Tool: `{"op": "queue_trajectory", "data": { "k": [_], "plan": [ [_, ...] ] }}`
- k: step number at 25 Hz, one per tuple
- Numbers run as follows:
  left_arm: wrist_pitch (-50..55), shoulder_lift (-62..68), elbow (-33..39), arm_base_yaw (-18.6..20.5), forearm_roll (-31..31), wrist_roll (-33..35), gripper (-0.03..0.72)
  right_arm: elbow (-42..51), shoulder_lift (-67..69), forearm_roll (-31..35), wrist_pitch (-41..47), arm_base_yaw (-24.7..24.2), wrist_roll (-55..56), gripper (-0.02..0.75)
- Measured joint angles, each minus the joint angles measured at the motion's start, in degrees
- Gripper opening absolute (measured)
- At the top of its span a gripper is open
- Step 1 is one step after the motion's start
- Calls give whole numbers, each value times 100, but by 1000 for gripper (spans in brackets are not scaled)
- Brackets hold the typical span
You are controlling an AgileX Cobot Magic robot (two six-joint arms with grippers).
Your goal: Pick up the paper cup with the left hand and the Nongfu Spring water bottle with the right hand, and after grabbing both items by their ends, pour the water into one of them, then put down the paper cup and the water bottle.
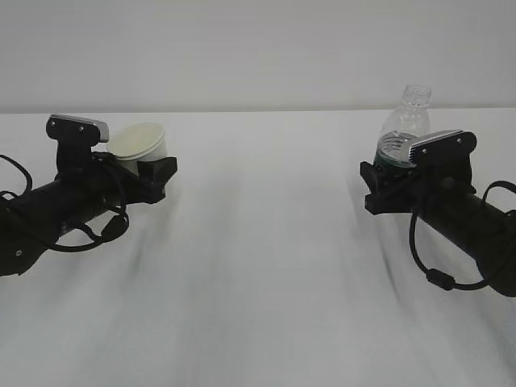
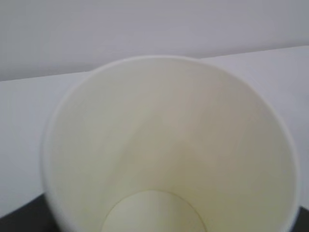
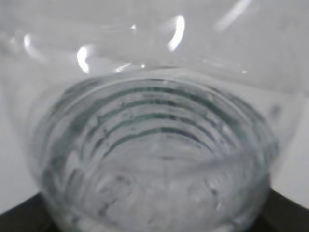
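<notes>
The white paper cup (image 1: 141, 139) sits in my left gripper (image 1: 153, 169), which is shut on its lower end; the cup leans, with its mouth up and toward the camera. Its cream inside (image 2: 169, 145) fills the left wrist view, and I cannot see any water in it. The clear Nongfu Spring water bottle (image 1: 405, 121) stands nearly upright in my right gripper (image 1: 387, 181), which is shut on its base. Its uncapped neck points up. The ribbed bottle (image 3: 154, 145) fills the right wrist view, with clear water (image 3: 159, 193) in its lower part. The fingertips are mostly hidden.
The white table (image 1: 266, 282) stretches between the two arms, which are far apart at the left and right. A plain pale wall (image 1: 242, 48) rises behind the table's far edge. Black cables loop under each arm.
</notes>
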Motion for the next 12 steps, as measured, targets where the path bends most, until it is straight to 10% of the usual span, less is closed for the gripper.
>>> {"op": "queue_trajectory", "data": {
  "k": [12],
  "plan": [
    [-174, -3, 0, 0, 1935, -1075, 491, 470, -536, -178, 125, 0, 0, 491]
  ]
}}
